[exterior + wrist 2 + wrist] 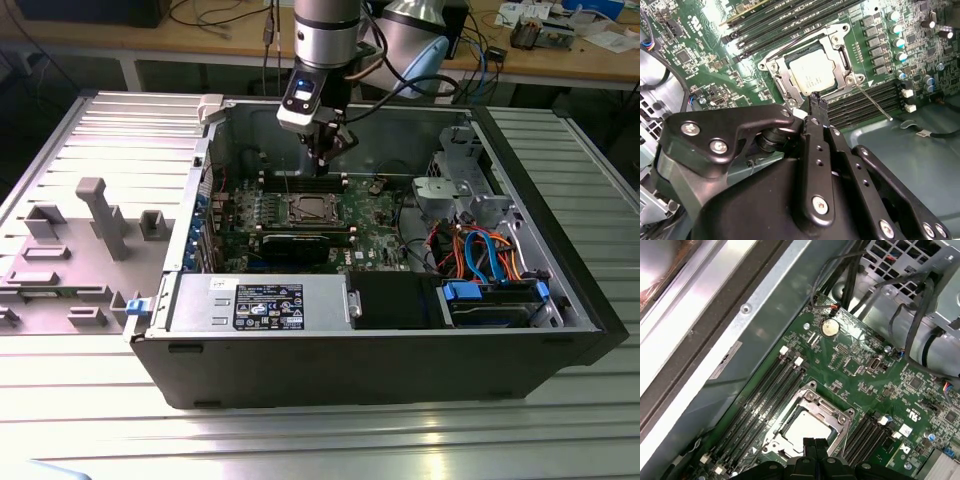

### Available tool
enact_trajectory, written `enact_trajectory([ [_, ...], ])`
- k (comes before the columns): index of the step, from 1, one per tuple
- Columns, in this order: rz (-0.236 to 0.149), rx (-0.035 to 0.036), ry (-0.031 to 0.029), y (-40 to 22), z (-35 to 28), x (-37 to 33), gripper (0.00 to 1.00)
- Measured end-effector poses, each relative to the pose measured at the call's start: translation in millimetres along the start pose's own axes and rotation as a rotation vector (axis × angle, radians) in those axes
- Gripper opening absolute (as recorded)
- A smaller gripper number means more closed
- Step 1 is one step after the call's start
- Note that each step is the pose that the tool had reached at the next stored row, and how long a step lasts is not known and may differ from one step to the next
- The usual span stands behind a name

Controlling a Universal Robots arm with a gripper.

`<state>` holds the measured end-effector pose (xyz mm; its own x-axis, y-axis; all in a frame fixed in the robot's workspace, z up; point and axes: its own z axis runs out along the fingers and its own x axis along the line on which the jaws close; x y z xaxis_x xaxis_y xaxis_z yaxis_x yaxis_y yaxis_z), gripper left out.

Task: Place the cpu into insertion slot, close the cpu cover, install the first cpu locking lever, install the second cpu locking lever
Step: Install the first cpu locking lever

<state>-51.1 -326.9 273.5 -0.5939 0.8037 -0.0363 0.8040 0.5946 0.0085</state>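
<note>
The cpu (812, 75) is seen lying flat in the insertion slot (799, 51) on the green board (705, 60), inside the open computer case (400, 360) that is set on the desk (100, 420). The cpu cover (832, 37) appears to be lowered around it, with the chip's metal top showing through the window. A thin locking lever (874, 102) is seen standing out from the socket corner, across the long black memory slots (865, 95), so it is judged not yet latched. The gripper (817, 102) is held closed and empty, its tips above the board by the socket's far edge. If the lever were pushed off line, the tips could slip from the thin rod and strike the board, or the cover could be clamped unevenly over the chip
</note>
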Motion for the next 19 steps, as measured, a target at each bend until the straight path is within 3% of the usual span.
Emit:
enact_trajectory([
  [6, 0.000, -0.0001, 0.0000, -0.7, 0.0, 0.5, 0.11],
  [12, -0.003, -0.0002, 0.0000, -6.6, -0.2, 4.9, 0.11],
  [19, -0.114, -0.0041, 0.0009, -7.0, 0.0, 5.2, 0.11],
])
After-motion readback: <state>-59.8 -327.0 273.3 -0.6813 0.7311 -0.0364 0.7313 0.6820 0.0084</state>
